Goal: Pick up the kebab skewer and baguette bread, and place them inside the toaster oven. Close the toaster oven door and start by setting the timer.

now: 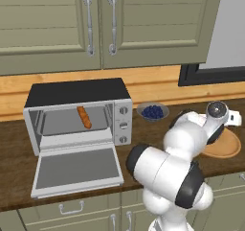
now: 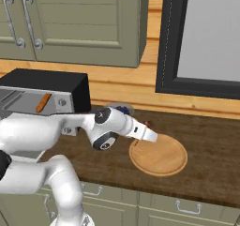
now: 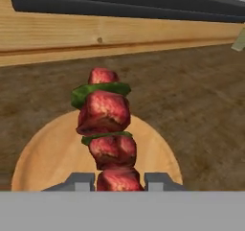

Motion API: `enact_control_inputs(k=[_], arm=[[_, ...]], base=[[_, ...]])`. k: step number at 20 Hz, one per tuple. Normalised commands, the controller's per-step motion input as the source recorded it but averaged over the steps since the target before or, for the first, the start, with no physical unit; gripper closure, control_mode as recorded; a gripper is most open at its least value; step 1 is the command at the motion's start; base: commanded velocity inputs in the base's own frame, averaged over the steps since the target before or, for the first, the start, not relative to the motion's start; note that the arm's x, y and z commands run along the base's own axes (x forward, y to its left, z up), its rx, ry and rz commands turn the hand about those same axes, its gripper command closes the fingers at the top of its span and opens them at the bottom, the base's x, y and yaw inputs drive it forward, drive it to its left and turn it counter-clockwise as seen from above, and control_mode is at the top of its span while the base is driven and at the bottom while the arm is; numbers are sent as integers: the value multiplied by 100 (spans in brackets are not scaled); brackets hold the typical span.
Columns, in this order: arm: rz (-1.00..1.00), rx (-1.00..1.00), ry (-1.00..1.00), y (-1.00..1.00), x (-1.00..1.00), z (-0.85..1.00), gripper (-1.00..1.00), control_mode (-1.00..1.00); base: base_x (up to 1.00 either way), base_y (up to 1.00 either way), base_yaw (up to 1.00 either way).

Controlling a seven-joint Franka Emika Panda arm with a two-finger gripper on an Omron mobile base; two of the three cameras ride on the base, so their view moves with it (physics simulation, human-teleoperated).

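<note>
The kebab skewer (image 3: 106, 129) is pinched in the closed claw (image 3: 118, 179) over the round wooden board (image 3: 48, 153). The baguette bread (image 1: 84, 117) sits inside the toaster oven (image 1: 76, 115), whose door (image 1: 76, 170) hangs open. The skewer could slip or bump the oven on the swing over. The 2 side views hide the claw tips.

Arm outstretched, tool (image 3: 119, 179) clamped tight

From my seat, the kebab skewer's (image 3: 107, 129) near end drops below the frame between the gripper (image 3: 119, 181) fingertips, whose lower parts are cut off too.
</note>
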Motion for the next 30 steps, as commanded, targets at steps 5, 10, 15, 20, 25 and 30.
enact_control_inputs(k=[5,10,15,20,25,30], arm=[[0,0,3,54,-42,41,100,-100],[3,0,0,90,-69,6,100,-100],[4,2,5,95,-46,27,100,-100],[11,7,5,96,-13,17,100,-100],[10,7,1,99,-17,2,100,-100],[14,10,1,91,-16,0,100,-100]], base=[[0,0,0],[0,0,0],[0,0,0],[0,0,0],[0,0,0],[0,0,0]])
